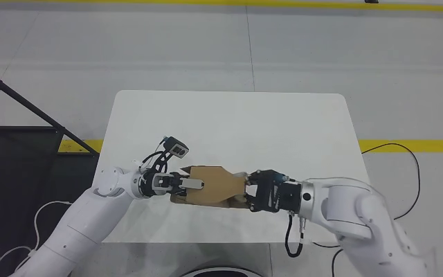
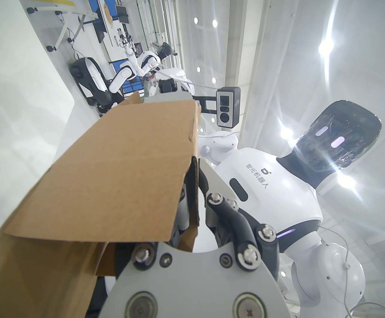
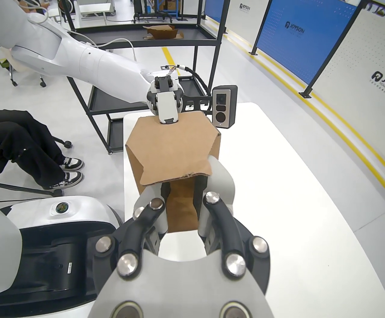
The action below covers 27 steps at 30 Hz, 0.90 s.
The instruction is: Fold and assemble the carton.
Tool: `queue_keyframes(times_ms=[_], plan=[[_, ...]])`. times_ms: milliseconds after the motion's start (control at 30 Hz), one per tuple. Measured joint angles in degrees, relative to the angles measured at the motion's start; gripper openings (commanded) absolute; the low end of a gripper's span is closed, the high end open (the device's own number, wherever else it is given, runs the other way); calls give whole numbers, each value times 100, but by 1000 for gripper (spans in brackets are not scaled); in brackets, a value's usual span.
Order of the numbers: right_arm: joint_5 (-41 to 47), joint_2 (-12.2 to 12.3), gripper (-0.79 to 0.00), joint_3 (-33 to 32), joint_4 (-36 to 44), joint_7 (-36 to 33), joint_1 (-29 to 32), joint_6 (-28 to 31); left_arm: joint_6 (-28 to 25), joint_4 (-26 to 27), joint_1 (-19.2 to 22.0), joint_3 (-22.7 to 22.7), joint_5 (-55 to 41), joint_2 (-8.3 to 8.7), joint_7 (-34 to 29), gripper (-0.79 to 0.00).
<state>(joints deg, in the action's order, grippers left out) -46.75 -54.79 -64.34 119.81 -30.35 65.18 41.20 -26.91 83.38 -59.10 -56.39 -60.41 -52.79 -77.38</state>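
Both arms hold the brown carton (image 1: 211, 184) between them over the near part of the white table (image 1: 277, 124). Whether it touches the table cannot be told. The left gripper (image 1: 196, 184) is clamped on the carton's far wall, with one white finger (image 3: 167, 112) lying flat on the top panel. The right gripper (image 1: 249, 191) sits at the opposite, open end, and its hold cannot be made out. The body looks already squared into a tube, so the step in hand appears to be closing this end: the top flap (image 3: 177, 170) juts out loose with a ragged edge, while a lower flap (image 3: 180, 207) hangs beneath it. The next move likely calls for the left side to brace the tube while the flaps are tucked inward in order, without crushing the walls. The loose top flap is the chief obstacle, lying across the opening. Beyond the table stands a black rack (image 3: 207, 39) with a spare carton (image 3: 161, 31) on its upper shelf, and blue panels (image 3: 300, 27) line a floor marked with a yellow line (image 3: 340, 126). All stand well apart from the work.
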Motion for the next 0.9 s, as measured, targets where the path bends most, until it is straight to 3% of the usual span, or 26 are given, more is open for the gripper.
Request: queue_keyframes(times_ms=[900], plan=[[196, -191, -526, 816, -416, -188, -771, 107, 0, 0, 0, 0, 0, 0, 0, -785]])
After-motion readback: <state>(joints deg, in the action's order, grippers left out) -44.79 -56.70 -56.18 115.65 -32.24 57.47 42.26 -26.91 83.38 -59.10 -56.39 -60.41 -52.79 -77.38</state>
